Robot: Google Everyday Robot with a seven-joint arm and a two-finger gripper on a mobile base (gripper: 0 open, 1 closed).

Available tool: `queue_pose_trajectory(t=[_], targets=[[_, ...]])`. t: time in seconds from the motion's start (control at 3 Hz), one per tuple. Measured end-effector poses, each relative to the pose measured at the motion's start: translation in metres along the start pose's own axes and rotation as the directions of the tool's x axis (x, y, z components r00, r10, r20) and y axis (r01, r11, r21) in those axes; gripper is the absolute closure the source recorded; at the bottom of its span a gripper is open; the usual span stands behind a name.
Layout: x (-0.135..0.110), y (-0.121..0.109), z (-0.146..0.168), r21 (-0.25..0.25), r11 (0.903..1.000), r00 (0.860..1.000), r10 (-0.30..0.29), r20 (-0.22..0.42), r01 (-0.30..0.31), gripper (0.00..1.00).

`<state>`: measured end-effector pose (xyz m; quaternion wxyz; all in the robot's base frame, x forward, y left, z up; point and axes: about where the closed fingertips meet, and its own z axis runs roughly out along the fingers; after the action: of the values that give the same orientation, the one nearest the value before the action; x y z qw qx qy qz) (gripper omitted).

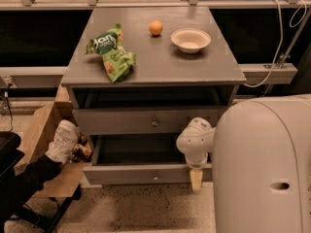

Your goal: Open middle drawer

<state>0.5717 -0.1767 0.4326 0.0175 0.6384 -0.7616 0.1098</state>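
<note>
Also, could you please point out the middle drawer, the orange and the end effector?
Open grey middle drawer, metal knob [126, 174]: camera view, on its front panel.
Small round orange fruit [155, 27]: camera view, its middle.
End effector [196, 184]: camera view, beige tip, at the drawer front's right end.

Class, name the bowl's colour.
The bowl is white, camera view; gripper hangs at the middle drawer's front.

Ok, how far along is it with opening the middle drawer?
Mostly done: the middle drawer stands pulled out, its inside showing. The gripper hangs at the right end of its front. Left, probably: at most a little more pull, then backing off.
</note>
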Motion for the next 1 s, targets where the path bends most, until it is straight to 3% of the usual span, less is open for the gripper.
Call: queue_pose_trajectory(t=[0.33,0.67,1.0], targets=[[0.000,0.000,0.000,0.000,1.0000,1.000,0.000,0.000,0.000,0.00],[0.000,0.000,0.000,0.000,1.0000,1.000,0.000,0.000,0.000,0.18],[0.007,0.053,0.004,-0.160,0.9872,1.000,0.001,0.008,0.001,0.50]])
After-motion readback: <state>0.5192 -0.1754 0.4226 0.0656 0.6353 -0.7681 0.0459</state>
